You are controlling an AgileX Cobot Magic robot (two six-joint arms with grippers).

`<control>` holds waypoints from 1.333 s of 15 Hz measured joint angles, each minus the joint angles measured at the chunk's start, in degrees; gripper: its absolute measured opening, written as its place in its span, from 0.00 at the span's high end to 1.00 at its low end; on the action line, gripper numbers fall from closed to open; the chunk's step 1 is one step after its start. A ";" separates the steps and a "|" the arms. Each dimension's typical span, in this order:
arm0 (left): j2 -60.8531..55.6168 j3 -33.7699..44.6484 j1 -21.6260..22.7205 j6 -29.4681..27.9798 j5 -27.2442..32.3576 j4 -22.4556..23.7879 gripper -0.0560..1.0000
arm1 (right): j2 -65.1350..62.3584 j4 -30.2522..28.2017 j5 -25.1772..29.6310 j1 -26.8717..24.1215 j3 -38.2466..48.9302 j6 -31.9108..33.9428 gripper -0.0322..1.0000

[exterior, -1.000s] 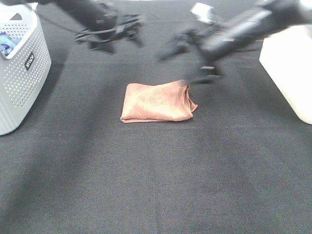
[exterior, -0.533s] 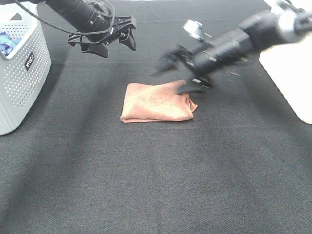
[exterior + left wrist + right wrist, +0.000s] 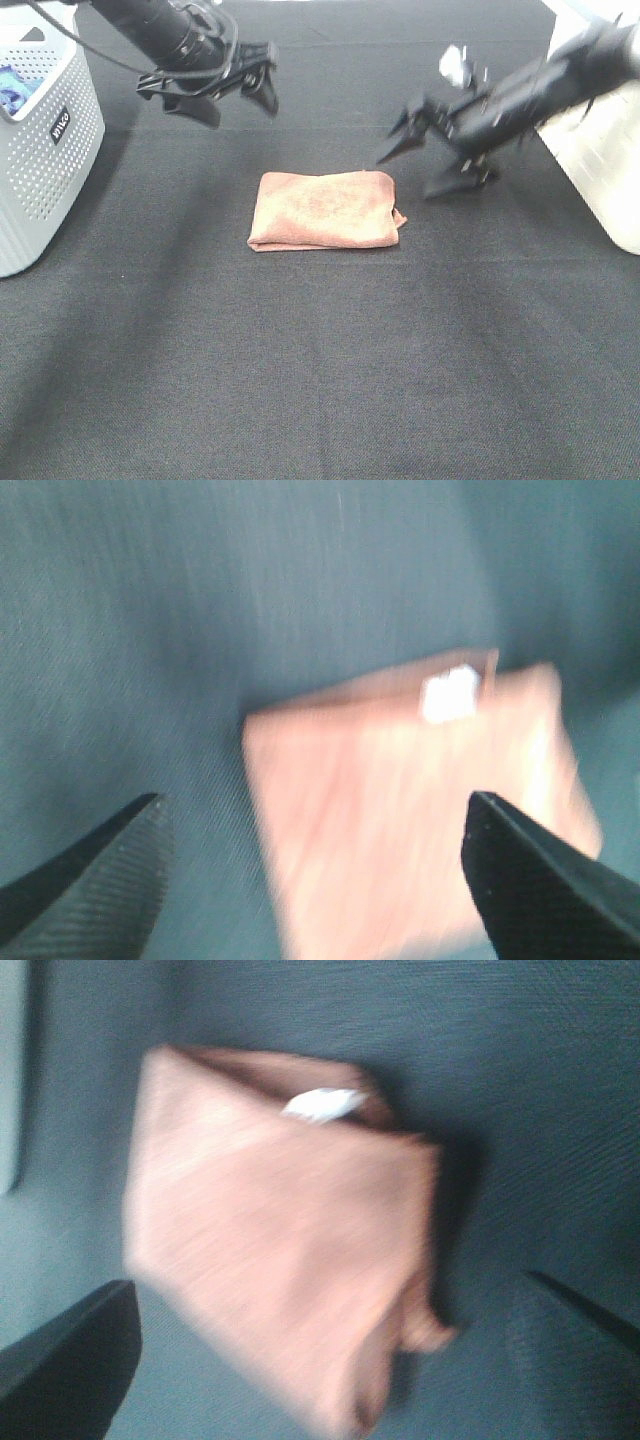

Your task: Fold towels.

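The terracotta towel lies folded into a small rectangle on the black table, one corner sticking out at its right. It also shows in the left wrist view and the right wrist view, with its white tag at an edge. My left gripper is open and empty, in the air behind and left of the towel. My right gripper is open and empty, just right of the towel and apart from it.
A white perforated basket with a blue cloth inside stands at the left edge. A white box stands at the right edge. The black table stretches toward the front.
My right gripper has let go of the towel's right edge and drawn back to the right. The towel lies still. My left gripper has barely moved.
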 joint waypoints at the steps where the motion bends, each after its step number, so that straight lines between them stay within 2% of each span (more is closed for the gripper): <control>1: 0.00 0.00 0.00 0.00 0.00 0.00 0.23 | 0.00 0.00 0.00 0.00 0.00 0.00 0.07; 4: -5.44 0.00 0.00 -0.57 6.25 4.30 0.23 | -8.94 -7.45 4.18 0.11 0.00 8.02 0.07; 7: -12.66 0.00 0.00 -3.67 13.06 11.63 0.23 | -18.39 -16.44 8.71 0.11 0.00 15.13 0.07; 8: -16.44 0.00 0.00 -5.27 17.13 14.84 0.23 | -21.31 -19.42 10.20 0.11 0.00 17.13 0.07; 9: -19.02 0.29 0.00 -5.90 19.14 16.27 0.23 | -24.41 -22.57 11.75 0.11 0.00 19.48 0.07; 12: -28.59 7.51 0.00 -7.28 20.17 19.42 0.23 | -32.49 -30.02 13.35 0.11 0.23 23.55 0.07; 13: -28.59 7.51 0.00 -7.28 20.17 19.42 0.23 | -32.49 -30.02 13.35 0.11 0.23 23.55 0.07; 16: -45.55 24.75 0.00 -10.49 20.23 22.98 0.23 | -46.81 -32.54 13.35 0.11 10.26 24.06 0.07; 17: -55.12 34.15 0.00 -11.29 19.42 23.38 0.23 | -51.22 -32.95 13.35 0.11 15.36 24.35 0.07; 18: -58.33 37.24 0.00 -11.34 18.79 23.43 0.23 | -58.27 -33.92 13.46 0.11 23.49 24.64 0.07; 19: -66.92 45.32 0.00 -11.46 18.22 23.43 0.23 | -63.37 -34.32 13.46 0.11 29.56 24.81 0.07; 20: -72.59 50.19 0.00 -11.46 18.22 23.43 0.23 | -67.72 -34.55 12.89 0.11 34.89 24.81 0.07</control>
